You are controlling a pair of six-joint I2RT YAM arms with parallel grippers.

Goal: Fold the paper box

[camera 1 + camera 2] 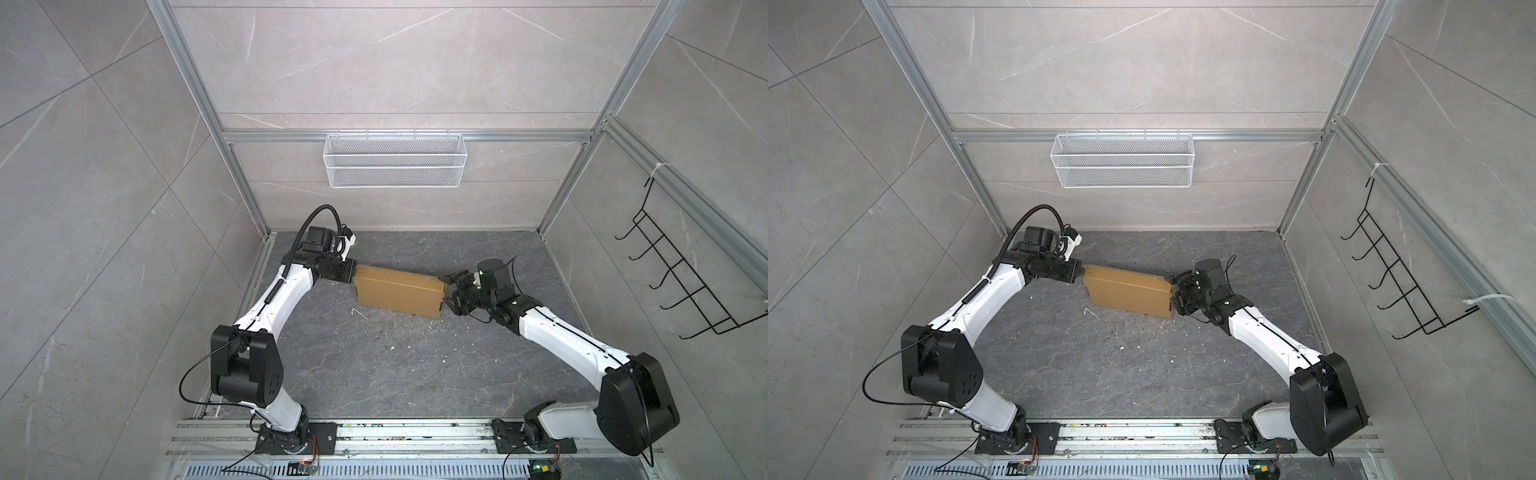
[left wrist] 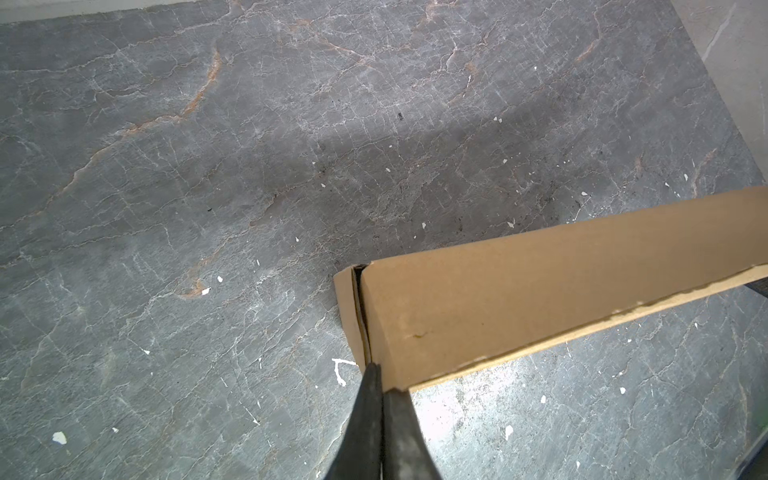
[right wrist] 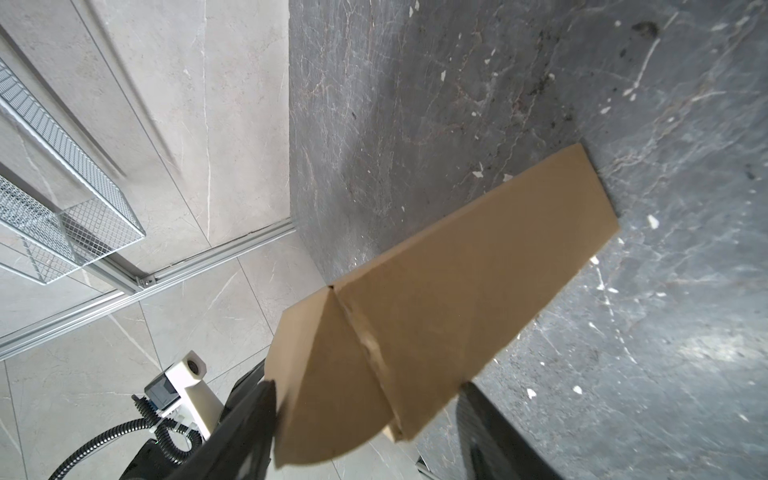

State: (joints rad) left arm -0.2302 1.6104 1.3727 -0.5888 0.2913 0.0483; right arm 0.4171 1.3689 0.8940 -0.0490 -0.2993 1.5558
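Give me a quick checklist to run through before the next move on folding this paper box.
1. Left gripper shut, tips against the paper box corner: ok.
2. Right gripper open, jaws straddling the box's other end: ok.
3. Box's long panels folded shut: ok.
4. End flap at the right gripper tucked in: not ok, it sticks out.
5. Box lying flat on the table: cannot tell.

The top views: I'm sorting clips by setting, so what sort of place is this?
Probably a purpose-built robot test cell: tile-look walls set in an aluminium frame, the left arm and right arm bolted to a rail, and the paper box on a stone-look table.
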